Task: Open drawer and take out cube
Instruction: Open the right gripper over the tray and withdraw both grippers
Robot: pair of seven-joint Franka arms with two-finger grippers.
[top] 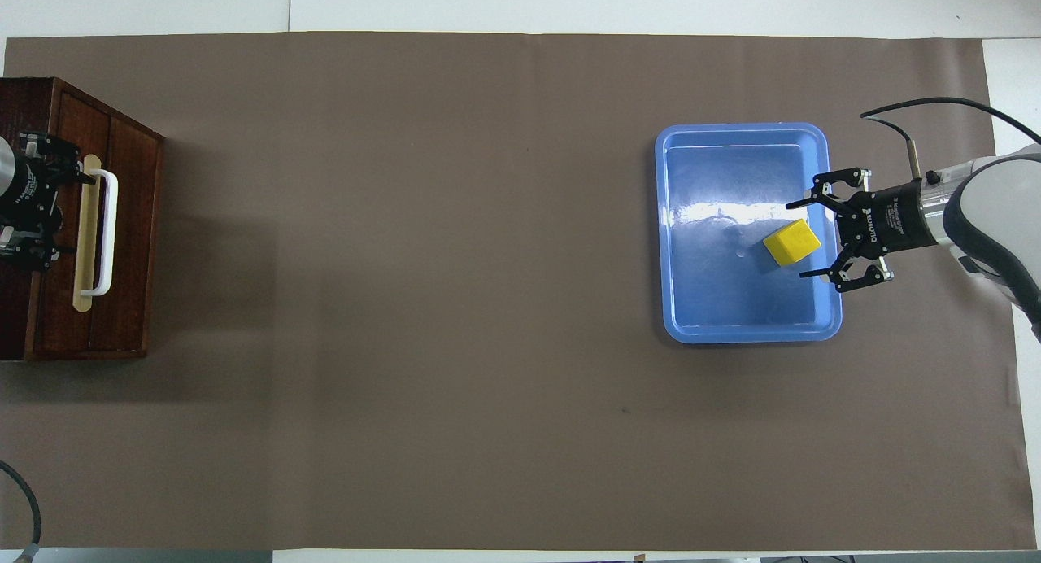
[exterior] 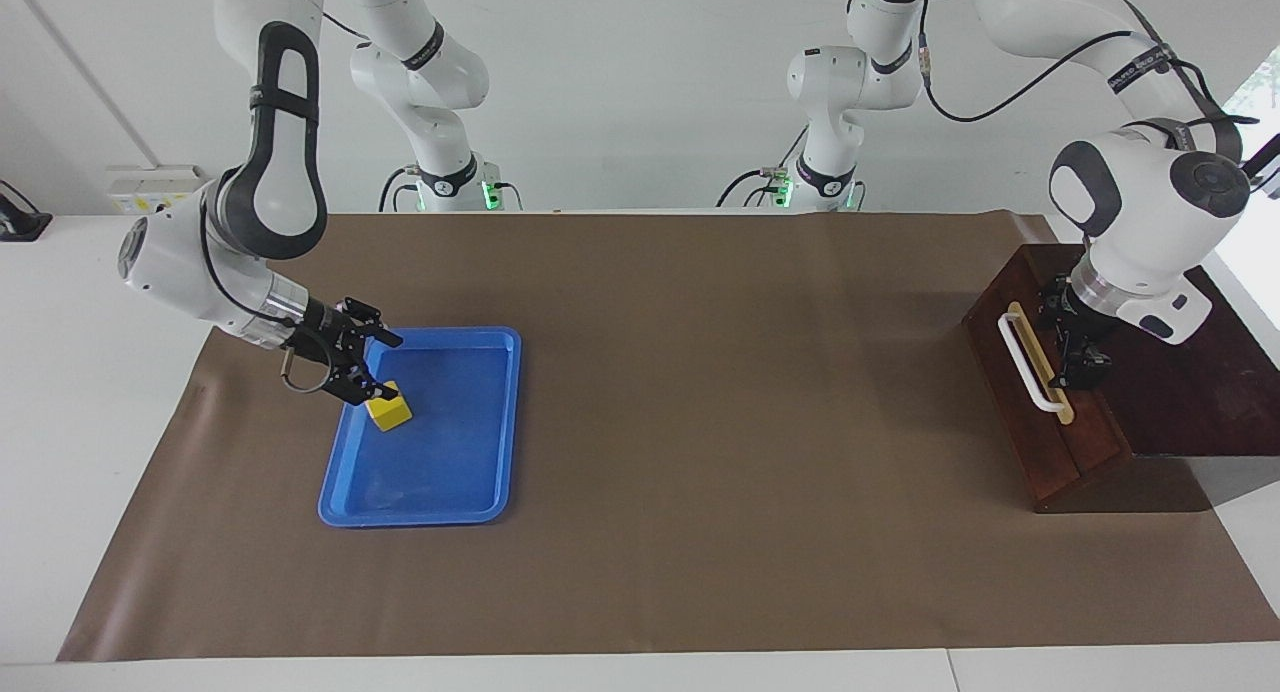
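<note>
The yellow cube (exterior: 390, 409) (top: 791, 242) lies tilted in the blue tray, free of any grip. My right gripper (exterior: 388, 370) (top: 794, 239) hovers just over it, open, with a finger on either side of the cube and not touching it. The drawer (exterior: 1020, 412) (top: 130, 237) sits pushed in, flush with its dark wooden box at the left arm's end of the table. My left gripper (exterior: 1067, 347) (top: 71, 213) is open against the drawer front, beside the white handle (exterior: 1025, 362) (top: 106, 233), holding nothing.
The blue tray (exterior: 420, 517) (top: 748, 335) rests on the brown mat (exterior: 700, 422) toward the right arm's end of the table. The mat between tray and drawer box is bare.
</note>
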